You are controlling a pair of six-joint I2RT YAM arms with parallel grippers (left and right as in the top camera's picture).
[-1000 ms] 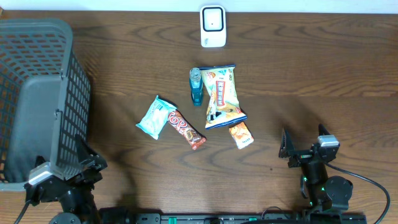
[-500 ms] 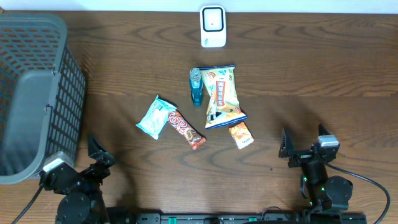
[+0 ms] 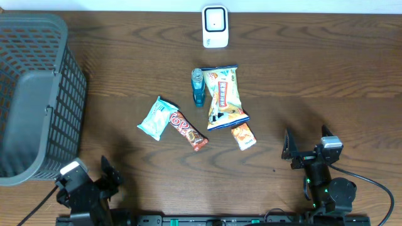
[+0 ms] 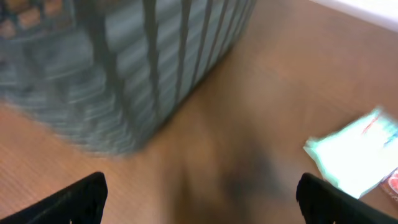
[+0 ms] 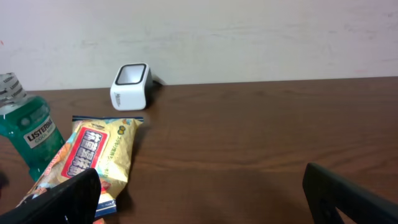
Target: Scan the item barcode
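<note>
The left claw (image 3: 108,172) is spread wide near the gray basket (image 3: 38,94) and holds nothing. The right claw (image 3: 306,144) is spread wide too, and empty. The chip bag (image 3: 223,95) lies in the middle of the table (image 3: 326,75), just beside a blue bottle (image 3: 198,88). The white scanner (image 3: 215,26) stands at the far edge.

A mock shop checkout on a dark brown wood-grain table (image 3: 326,69) before a plain off-white wall (image 5: 261,37). A small white box-shaped barcode scanner (image 3: 215,26) stands at the far edge and a grey plastic lattice shopping basket (image 3: 38,94) at one side. Packaged goods lie between, among them a yellow crisp bag (image 3: 224,95) and a green mouthwash bottle (image 3: 198,88).
</note>
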